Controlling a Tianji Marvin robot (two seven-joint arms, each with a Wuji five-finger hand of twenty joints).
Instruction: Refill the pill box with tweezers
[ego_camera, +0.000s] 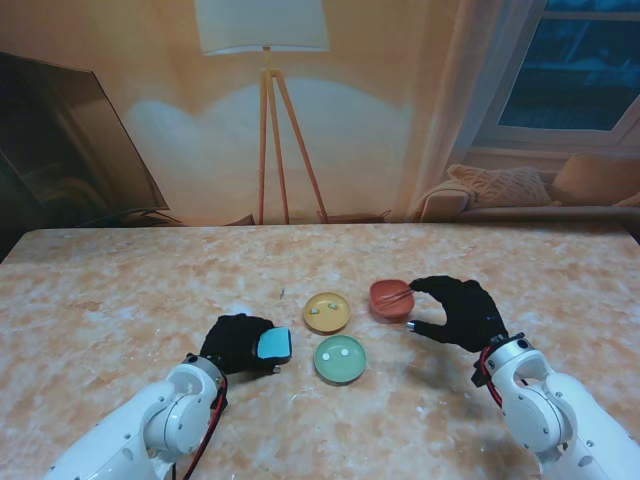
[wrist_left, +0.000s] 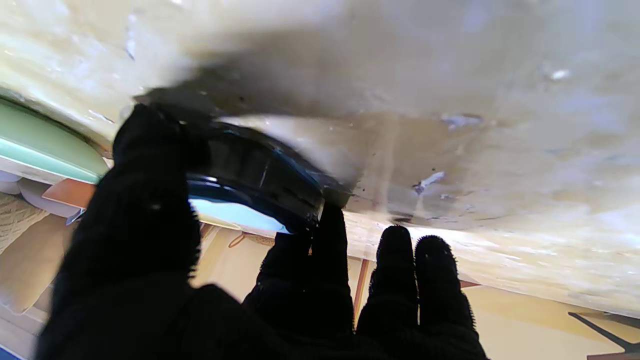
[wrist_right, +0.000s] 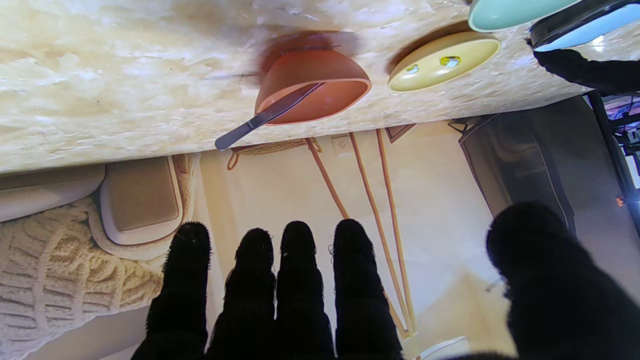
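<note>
From the stand view I see my left hand (ego_camera: 238, 342) open around the pill box (ego_camera: 272, 346), a dark box with a light blue face, tipped up on the table (ego_camera: 120, 290). My right hand (ego_camera: 462, 311) sits at about 3 o'clock from the dishes, fingers spread and curled, holding nothing. The tweezers (ego_camera: 397, 297) lie across the rim of the red bowl (ego_camera: 390, 299), just beside my right fingertips (I cannot tell from here if they touch).

The right wrist view settles that: the fingers (wrist_right: 299, 280) and thumb are wide apart, with a clear gap to the tweezers (wrist_right: 265, 117), which lean on the red bowl (wrist_right: 312, 85) with the handle end sticking out. It also shows small pills in the yellow dish (wrist_right: 442, 62). The stand view adds white pills in the green dish (ego_camera: 340, 359), at 6 o'clock from the yellow dish (ego_camera: 327, 312).

The left wrist view shows the thumb and a finger spread around the pill box's dark curved edge.

The table is pale marble with brown veins. Behind it stand a floor lamp (ego_camera: 264, 60) with wooden legs, a window (ego_camera: 570, 65) and a sofa cushion (ego_camera: 495, 185).
</note>
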